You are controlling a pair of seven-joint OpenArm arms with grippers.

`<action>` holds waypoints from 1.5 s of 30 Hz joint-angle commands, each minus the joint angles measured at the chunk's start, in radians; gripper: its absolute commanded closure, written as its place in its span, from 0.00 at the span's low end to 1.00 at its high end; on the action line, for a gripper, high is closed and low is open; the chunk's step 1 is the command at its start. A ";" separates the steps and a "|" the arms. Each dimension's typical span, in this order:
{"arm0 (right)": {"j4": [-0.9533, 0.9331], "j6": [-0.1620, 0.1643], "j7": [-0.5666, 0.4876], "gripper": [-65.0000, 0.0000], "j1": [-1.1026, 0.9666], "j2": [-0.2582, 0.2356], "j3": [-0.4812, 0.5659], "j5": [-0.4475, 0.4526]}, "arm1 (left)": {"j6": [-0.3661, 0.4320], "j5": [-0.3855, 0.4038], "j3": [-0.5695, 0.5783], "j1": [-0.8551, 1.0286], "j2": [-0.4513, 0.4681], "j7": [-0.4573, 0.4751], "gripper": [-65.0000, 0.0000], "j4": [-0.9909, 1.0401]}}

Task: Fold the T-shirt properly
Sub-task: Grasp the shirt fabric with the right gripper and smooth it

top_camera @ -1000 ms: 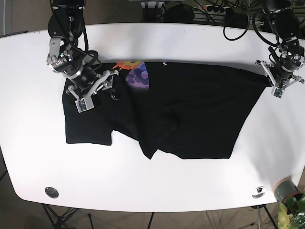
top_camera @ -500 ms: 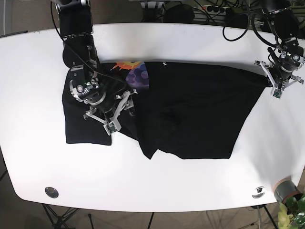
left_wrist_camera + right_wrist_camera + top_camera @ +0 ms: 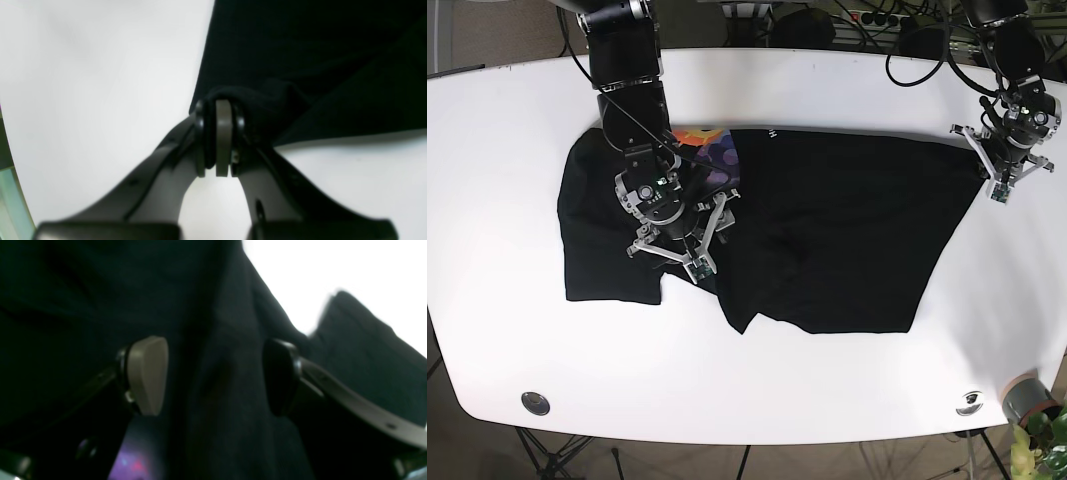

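A black T-shirt lies spread on the white table, with a colourful print showing at a turned-over part near its far left. My right gripper is low over the shirt's left part. In the right wrist view the gripper is open, with a raised ridge of black cloth between its fingers. My left gripper is at the shirt's far right corner. In the left wrist view the gripper is shut on the shirt's bunched edge.
A potted plant stands at the table's near right corner. Two round fittings sit near the front edge. Cables and stands lie behind the table's far edge.
My right arm has swung from the shirt's left sleeve to the right and nearer, onto the shirt body beside the print. My left gripper has shifted slightly up and left with the corner.
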State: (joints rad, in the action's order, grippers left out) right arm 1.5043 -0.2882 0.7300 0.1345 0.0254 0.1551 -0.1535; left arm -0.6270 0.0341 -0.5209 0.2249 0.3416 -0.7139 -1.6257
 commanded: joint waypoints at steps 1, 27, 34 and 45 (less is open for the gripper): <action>-0.020 0.008 -0.030 0.34 0.040 0.003 -0.002 -0.002 | 0.003 0.003 -0.006 -0.006 0.024 0.013 1.00 -0.015; -0.121 0.013 -0.114 0.45 0.041 -0.040 -0.174 0.004 | 0.003 0.003 -0.005 -0.008 0.024 0.013 1.00 -0.012; -0.084 0.011 -0.109 0.64 0.012 -0.035 -0.176 0.004 | 0.003 0.003 -0.003 -0.009 0.024 0.013 1.00 -0.012; -0.098 0.011 -0.112 0.63 0.007 0.005 -0.177 0.005 | 0.003 0.003 0.029 -0.043 0.024 0.013 1.00 -0.012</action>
State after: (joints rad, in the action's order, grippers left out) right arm 1.3968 -0.2813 0.6384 0.1211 0.0341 -0.0193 -0.1532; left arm -0.6285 0.0372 -0.4850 0.1860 0.3466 -0.7105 -1.6234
